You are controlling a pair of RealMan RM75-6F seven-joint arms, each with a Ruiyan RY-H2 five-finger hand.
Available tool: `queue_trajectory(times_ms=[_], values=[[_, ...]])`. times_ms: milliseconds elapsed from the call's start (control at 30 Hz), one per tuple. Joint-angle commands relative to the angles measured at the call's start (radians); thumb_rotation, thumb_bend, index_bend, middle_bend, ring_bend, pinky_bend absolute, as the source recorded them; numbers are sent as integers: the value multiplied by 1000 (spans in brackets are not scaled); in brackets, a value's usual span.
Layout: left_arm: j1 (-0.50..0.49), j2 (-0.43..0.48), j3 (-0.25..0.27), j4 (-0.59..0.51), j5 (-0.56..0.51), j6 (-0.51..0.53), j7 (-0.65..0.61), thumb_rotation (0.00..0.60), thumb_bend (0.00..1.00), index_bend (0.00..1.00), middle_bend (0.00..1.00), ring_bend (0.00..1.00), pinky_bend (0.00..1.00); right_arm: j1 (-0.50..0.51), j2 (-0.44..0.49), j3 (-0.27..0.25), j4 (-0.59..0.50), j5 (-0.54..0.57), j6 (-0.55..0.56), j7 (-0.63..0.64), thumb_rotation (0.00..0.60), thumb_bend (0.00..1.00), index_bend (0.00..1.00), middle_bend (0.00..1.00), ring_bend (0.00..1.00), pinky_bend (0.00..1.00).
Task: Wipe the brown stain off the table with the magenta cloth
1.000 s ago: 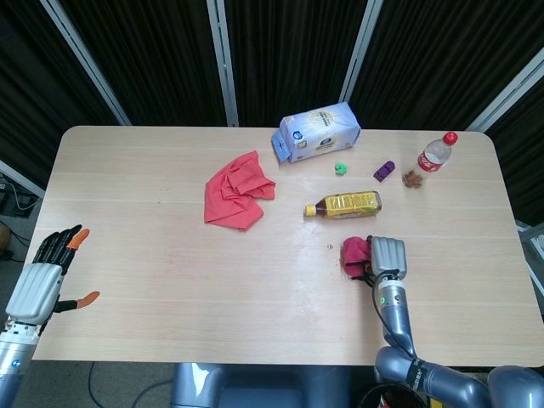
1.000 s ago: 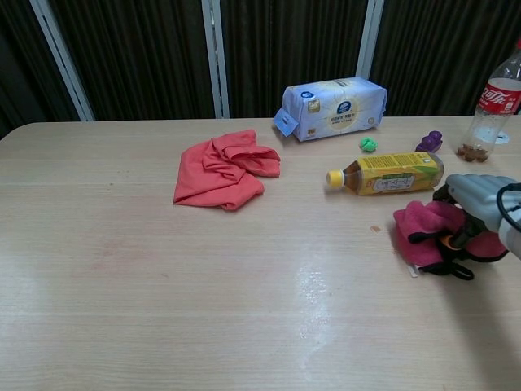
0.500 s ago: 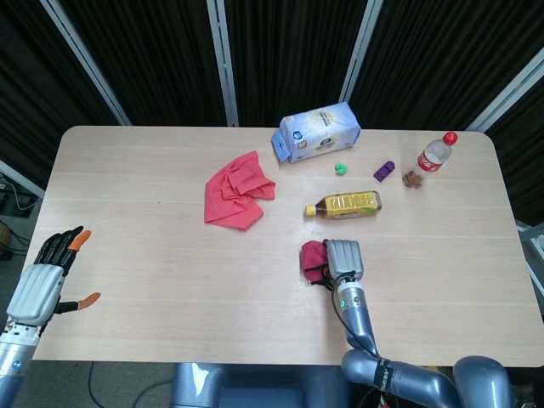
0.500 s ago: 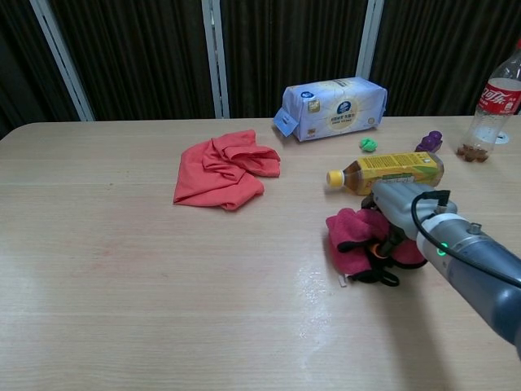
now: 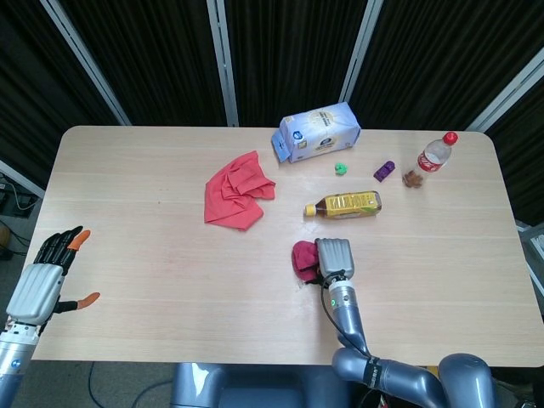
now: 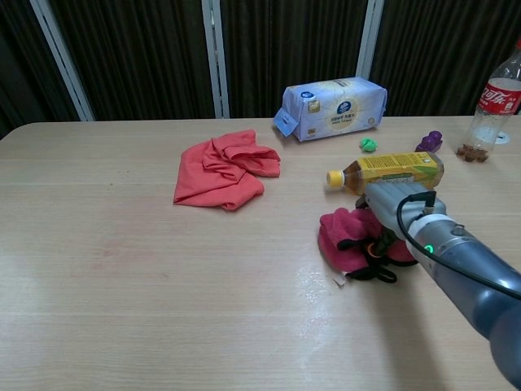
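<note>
My right hand (image 5: 334, 257) (image 6: 396, 218) presses down on the bunched magenta cloth (image 5: 303, 257) (image 6: 342, 234), which lies on the table just in front of the lying yellow bottle. Its fingers curl over the cloth's right part, and the cloth bulges out to the left of the hand. No brown stain shows in either view; the spot seen earlier lies under the hand and cloth. My left hand (image 5: 42, 285) hovers over the table's left edge, fingers spread and holding nothing; only the head view shows it.
A coral cloth (image 5: 238, 191) (image 6: 224, 169) lies crumpled at centre left. A yellow tea bottle (image 5: 344, 205) (image 6: 387, 173) lies behind my right hand. Further back are a tissue pack (image 5: 316, 132), a green piece (image 5: 341, 168), a purple piece (image 5: 384, 171) and a cola bottle (image 5: 435, 155).
My right hand has dragged the magenta cloth leftward across the table, over the small brown spot, which no longer shows. The left hand has not moved.
</note>
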State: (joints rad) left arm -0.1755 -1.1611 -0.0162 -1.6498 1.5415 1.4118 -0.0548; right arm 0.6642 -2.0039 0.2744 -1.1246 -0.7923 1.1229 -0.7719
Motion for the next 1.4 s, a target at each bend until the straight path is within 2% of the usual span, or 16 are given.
queue_trajectory(times_ms=[33,667,1167,1333,1400], values=[[1,-1,1,2,2,2,3,600,0,58,0,0,0,-26,30,-4,3,5,12,13,600,482,780,676,605,708],[2,-7,0,-5,-6,1,23,600,0,59,0,0,0,-136,257,0,-59,-1,59,71,600,483,781,676,605,708],[4,-7,-2,-6,-14,0,26,600,0,59,0,0,0,-139,304,-1,-155,-54,98,86,600,482,780,676,605,708],[3,-7,-2,-5,-12,-1,24,600,0,59,0,0,0,-165,383,15,-215,-78,125,132,600,483,771,668,594,708],[3,-8,-2,-4,-12,-1,27,600,0,59,0,0,0,-184,427,17,-248,-100,137,170,600,465,740,637,569,707]])
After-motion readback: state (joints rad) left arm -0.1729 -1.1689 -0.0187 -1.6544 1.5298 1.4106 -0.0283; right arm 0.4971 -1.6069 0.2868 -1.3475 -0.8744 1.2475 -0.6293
